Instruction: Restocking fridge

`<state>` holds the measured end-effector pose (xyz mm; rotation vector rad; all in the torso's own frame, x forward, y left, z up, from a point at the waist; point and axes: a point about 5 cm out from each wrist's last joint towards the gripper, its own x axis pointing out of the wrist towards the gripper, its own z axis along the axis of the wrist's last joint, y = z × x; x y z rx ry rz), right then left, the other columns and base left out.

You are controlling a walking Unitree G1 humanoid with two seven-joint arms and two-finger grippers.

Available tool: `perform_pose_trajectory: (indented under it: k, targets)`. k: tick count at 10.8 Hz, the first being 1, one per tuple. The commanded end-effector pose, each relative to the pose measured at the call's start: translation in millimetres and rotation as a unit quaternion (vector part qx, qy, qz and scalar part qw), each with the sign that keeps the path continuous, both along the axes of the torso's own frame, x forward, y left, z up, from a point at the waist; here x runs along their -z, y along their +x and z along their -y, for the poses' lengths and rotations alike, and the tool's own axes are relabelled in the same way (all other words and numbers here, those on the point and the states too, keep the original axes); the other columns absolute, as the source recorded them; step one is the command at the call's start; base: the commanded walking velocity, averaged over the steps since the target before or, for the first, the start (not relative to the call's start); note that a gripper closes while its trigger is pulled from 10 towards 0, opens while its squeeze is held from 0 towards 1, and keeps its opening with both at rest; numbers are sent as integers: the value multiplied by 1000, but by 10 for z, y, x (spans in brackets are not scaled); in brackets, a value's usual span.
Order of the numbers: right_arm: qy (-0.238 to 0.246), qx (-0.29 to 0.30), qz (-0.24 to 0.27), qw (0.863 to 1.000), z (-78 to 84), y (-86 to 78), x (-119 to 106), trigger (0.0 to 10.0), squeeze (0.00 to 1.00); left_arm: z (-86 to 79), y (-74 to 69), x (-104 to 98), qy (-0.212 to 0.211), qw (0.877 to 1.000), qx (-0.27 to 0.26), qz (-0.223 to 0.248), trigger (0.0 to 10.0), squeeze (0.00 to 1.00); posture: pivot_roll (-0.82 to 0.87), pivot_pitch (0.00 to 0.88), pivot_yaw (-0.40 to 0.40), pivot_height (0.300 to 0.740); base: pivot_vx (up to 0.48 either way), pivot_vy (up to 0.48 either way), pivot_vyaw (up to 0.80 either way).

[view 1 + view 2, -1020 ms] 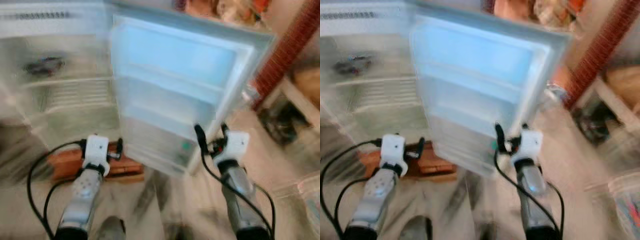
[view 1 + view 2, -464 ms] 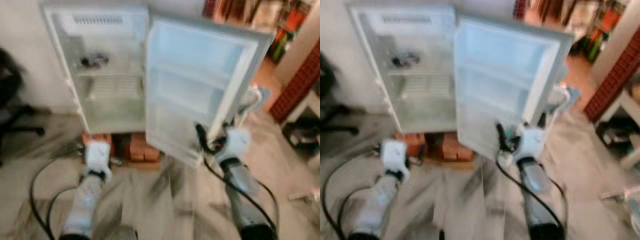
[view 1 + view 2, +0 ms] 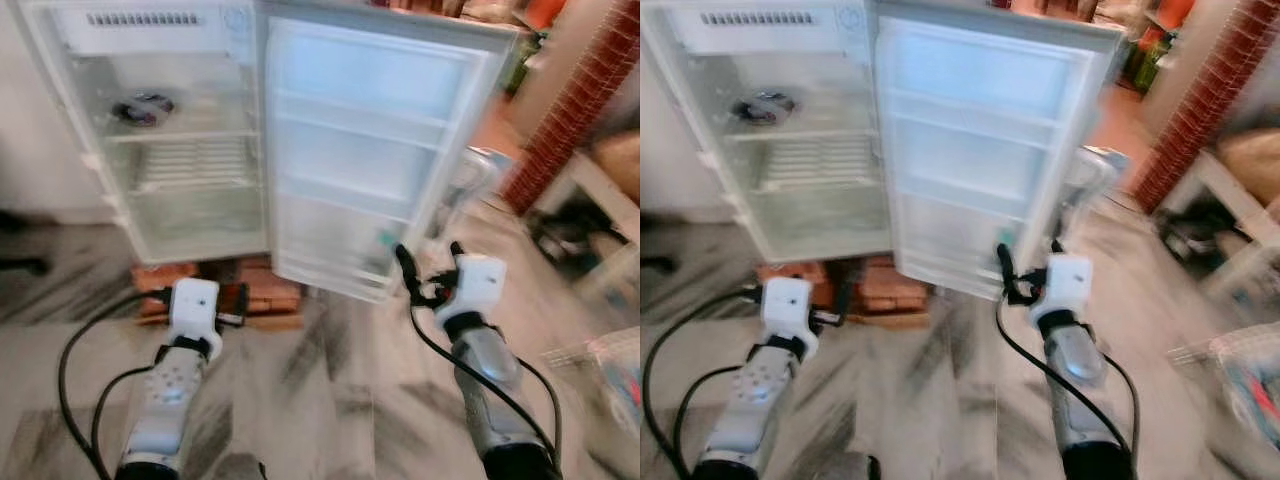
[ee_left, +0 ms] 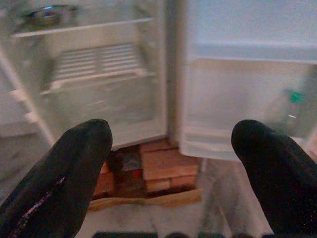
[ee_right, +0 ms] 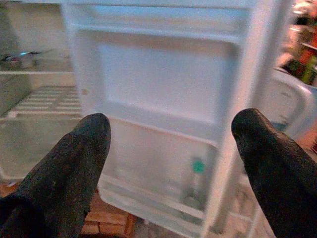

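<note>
A small white fridge (image 3: 205, 225) stands open on bricks (image 3: 265, 290), its door (image 3: 370, 95) swung out to the right. A dark dish (image 3: 140, 108) lies on the upper shelf. A clear bottle with a green cap (image 3: 385, 243) stands in the door's lowest rack. My left gripper (image 4: 173, 139) is open and empty, low in front of the fridge body. My right gripper (image 3: 430, 258) is open and empty too, just before the door's lower edge.
Marble-patterned floor (image 3: 330, 400) spreads in front. A red brick wall (image 3: 580, 100) and a white bench (image 3: 590, 190) are at the right. A clear plastic box (image 3: 610, 360) sits on the floor at far right. A pale rounded object (image 3: 470, 175) stands behind the door.
The whole view has swung and blurred as I move; the fridge now fills more of the frame than half a second ago. Both grippers stay open and empty.
</note>
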<state>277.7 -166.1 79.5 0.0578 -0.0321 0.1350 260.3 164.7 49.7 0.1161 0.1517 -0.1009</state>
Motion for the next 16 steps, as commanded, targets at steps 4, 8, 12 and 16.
perform_pose_trajectory:
  k: [4,8,12,16]
  targets:
    - [0,-11,16,1000,-53,59,-73,10000,0,-30,9,-44,-3,1000,2,7,10000,0,119,23,-51,740,406,0,492]
    - [11,-27,22,999,-28,36,-78,10000,0,34,1,-45,-9,1000,14,5,10000,0,119,25,-50,740,203,-68,0]
    - [18,-44,10,999,-19,17,-14,10000,0,47,9,-47,-7,1000,18,10,10000,0,119,22,-55,740,0,-283,0]
    - [32,-179,-44,982,-187,-141,165,10000,0,45,3,-39,-6,1000,18,10,10000,0,121,21,-56,740,0,-390,0]
